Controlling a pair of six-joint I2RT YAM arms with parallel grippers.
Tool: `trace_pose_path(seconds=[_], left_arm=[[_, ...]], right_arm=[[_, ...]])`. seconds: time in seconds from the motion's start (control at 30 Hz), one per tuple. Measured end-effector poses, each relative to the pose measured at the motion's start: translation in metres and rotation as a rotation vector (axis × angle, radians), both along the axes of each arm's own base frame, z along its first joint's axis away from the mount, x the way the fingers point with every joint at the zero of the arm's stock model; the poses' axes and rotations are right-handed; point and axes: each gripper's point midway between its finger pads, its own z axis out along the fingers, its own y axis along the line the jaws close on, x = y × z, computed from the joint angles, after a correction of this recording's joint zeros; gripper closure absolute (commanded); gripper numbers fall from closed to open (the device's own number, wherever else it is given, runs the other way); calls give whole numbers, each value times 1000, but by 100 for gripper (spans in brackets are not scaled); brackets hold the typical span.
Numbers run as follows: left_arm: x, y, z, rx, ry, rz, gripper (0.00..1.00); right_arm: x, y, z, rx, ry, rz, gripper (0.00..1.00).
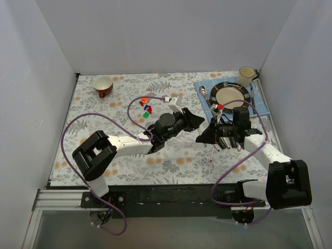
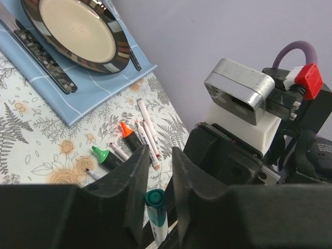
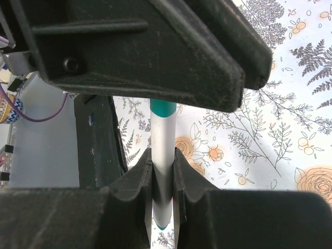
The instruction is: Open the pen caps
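teal pen cap (image 2: 154, 199) between left jaws, grip unclear, pen (image 3: 163, 155) clamped in right jaws

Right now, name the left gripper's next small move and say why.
Probably close the left gripper firmly on the teal cap to pull it straight off along the barrel. The cap is on the white pen, sitting between the left fingers, though whether they grip it firmly is not clear; the right gripper clamps the barrel.

Loose small cubes (image 1: 146, 108) (red, blue, green) on floral tablecloth (image 1: 104, 119)
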Motion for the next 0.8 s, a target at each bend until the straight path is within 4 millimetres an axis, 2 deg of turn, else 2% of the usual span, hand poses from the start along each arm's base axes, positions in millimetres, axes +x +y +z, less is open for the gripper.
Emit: trace_pose_path(seconds=[0.07,0.1,0.3,0.53,0.63,0.77,0.8], left_arm=[[1,0,-3,2,6,1,89],[1,0,-3,3,7,1,100],[2,1,-4,6,7,3,100],[18,21,-5,63,37,-27,100],[34,29,7,96,39,-56,100],[53,35,32,130,2,-63,100],[71,45,43,135,-32,-1,100]], right_arm=[[0,0,0,1,0,1,99],[0,0,0,1,1,1,99],[1,-1,0,1,-2,-2,99],[9,2,1,-10,-60,-4,99],[27,3,11,-18,-146,-32,99],[43,4,28,-11,-242,-49,99],[38,3,26,-8,-220,-38,99]])
